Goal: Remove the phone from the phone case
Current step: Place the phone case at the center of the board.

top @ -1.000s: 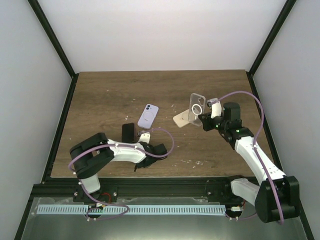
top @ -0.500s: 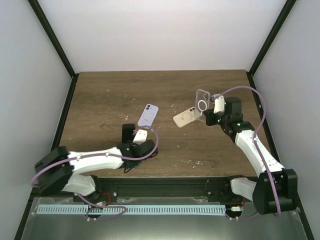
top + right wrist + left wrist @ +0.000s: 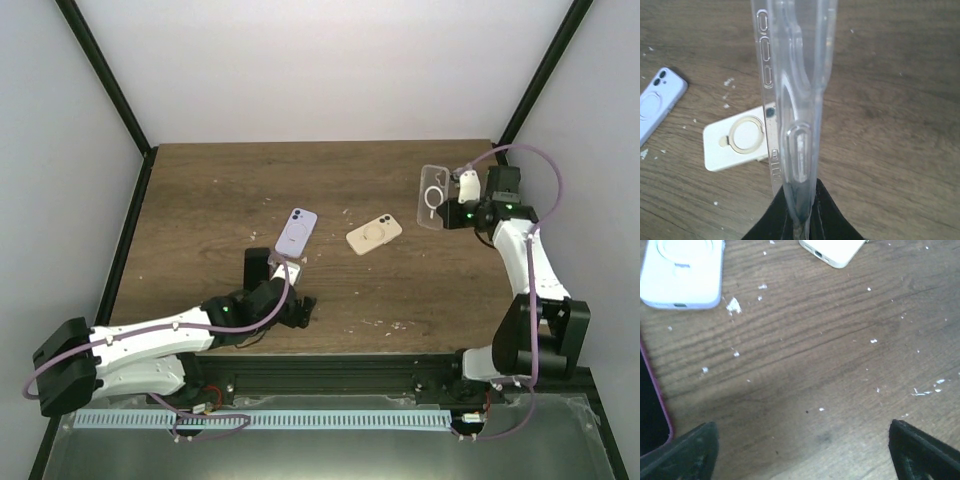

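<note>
Above the table, right pincer raised, clamping clear case, left arm low, left pincer wide.

Top view. Table fills mid-frame. Centre phone lies flat just right of frame centre. Left phone lies to its left, apart from it. Near phone lies below-left of the left phone, just beside it. Case sits upper right of the centre phone, off the table, on edge, in the right gripper. Left gripper is lower centre-left, just below-right of the near phone, over bare table.
</note>
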Robot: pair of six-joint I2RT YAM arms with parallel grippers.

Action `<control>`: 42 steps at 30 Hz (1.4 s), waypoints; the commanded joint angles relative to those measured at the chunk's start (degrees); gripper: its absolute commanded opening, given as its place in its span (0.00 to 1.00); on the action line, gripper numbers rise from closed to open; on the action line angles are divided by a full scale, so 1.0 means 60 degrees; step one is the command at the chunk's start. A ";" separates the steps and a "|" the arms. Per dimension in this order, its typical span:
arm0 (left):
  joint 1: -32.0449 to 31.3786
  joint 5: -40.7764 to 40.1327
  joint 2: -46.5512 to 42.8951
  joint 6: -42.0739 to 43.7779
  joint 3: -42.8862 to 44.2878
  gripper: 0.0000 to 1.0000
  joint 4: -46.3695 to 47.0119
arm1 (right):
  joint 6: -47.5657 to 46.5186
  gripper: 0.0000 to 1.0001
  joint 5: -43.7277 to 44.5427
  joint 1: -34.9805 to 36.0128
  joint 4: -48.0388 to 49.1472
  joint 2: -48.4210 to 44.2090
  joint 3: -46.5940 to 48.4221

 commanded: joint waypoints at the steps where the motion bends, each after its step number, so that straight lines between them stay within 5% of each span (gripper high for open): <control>1: -0.0057 0.0642 -0.0265 0.0117 -0.0504 1.00 0.0849 | -0.1166 0.01 -0.0707 -0.0587 -0.1421 0.0607 0.0672; 13: -0.0581 0.1410 -0.0626 0.0253 -0.0822 1.00 0.1535 | -0.1850 0.01 -0.0312 -0.0605 -0.3174 0.1838 0.1791; 33: -0.0584 0.1468 -0.0534 0.0160 -0.1660 0.97 0.2267 | -0.2369 0.01 -0.0155 -0.1351 -0.3320 0.3899 0.1661; 42: -0.0584 0.0712 0.0690 0.0505 -0.0588 1.00 0.1671 | -0.2127 0.46 0.0463 -0.1609 -0.2368 0.4192 0.1508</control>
